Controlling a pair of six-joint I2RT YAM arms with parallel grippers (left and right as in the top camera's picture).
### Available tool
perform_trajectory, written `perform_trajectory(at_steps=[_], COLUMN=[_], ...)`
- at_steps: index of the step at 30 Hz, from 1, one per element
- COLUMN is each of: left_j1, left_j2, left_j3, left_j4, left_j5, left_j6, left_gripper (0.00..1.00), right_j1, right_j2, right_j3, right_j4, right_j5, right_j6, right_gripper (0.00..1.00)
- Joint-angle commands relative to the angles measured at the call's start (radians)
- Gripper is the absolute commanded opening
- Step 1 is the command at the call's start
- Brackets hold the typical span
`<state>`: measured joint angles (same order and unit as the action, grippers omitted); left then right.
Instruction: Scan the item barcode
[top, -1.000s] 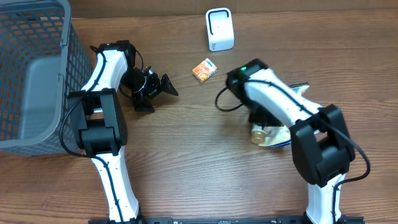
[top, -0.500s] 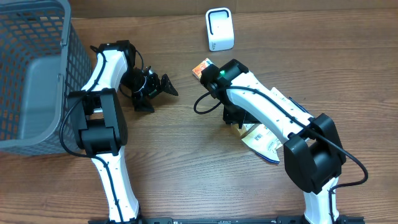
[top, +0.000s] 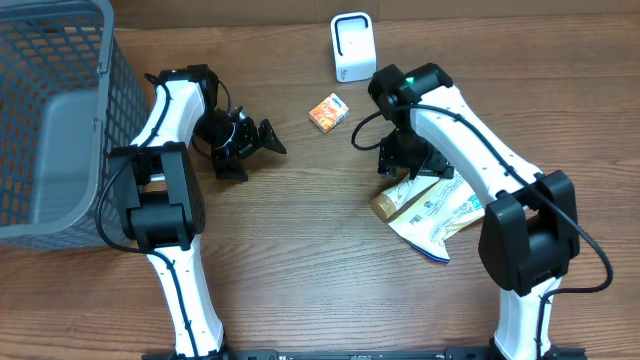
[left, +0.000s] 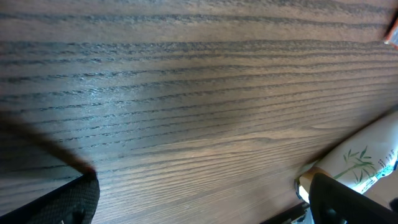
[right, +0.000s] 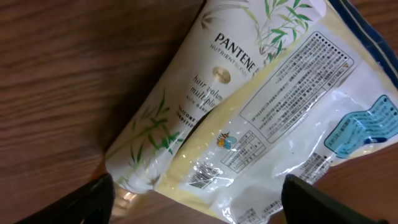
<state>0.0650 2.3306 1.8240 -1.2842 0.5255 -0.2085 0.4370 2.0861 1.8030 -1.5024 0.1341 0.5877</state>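
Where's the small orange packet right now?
In the overhead view, the small orange packet lies flat on the wooden table, centre-back, just down-left of the white rounded box and apart from it.

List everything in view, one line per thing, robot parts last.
basket: one, grey mesh, far left
scanner: one, white, back centre
small packet: one, orange, near the scanner
Pantene tube: one, white with green leaves, right of centre
pouch: one, clear and yellow, overlapping the tube
table: one, brown wood
left end effector: one, black, open, empty
right end effector: one, black, open above tube and pouch
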Motion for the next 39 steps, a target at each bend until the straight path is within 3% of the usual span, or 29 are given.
perform_trajectory(at_steps=[1, 6, 12, 17, 24, 28, 36, 39], left_j1=[-0.008, -0.008, -0.013, -0.013, -0.014, -0.014, -0.014, -0.014], left_j2=[0.016, 0.016, 0.016, 0.016, 0.016, 0.016, 0.016, 0.016], left_j3=[0.004, 0.004, 0.004, 0.004, 0.004, 0.004, 0.004, 0.004], left_j4=[0.006, 0.016, 0.009, 0.010, 0.005, 0.006, 0.006, 0.005], left_j5=[-0.065, -0.061, -0.065, -0.065, -0.065, -0.066, -0.065, -0.065], left_j6=[0.002, -0.008, -0.004, -0.002, 0.000, 0.003, 0.002, 0.002], left_gripper=[1.00, 1.00, 1.00, 1.00, 1.00, 1.00, 1.00, 1.00], right_j1=[-0.072, -0.089, -0.179, -0.256, -0.279, -0.298, -0.322, -0.318], right_j2=[-0.016, -0.015, -0.016, -0.016, -0.016, -0.016, -0.016, -0.018], right_j3=[0.016, -0.052, -0.084, -0.112, -0.321, -0.379, -0.241, -0.157], right_j4=[0.005, 0.017, -0.042, -0.077, 0.090, 0.098, -0.060, -0.080], right_j5=[-0.096, -0.068, 0.011, -0.015, -0.014, 0.055, 0.139, 0.016], right_j6=[0.056, 0.075, 0.144, -0.019, -0.011, 0.055, 0.087, -0.051], right_gripper=[0.82, 0.65, 0.66, 0.70, 0.69, 0.69, 0.70, 0.72])
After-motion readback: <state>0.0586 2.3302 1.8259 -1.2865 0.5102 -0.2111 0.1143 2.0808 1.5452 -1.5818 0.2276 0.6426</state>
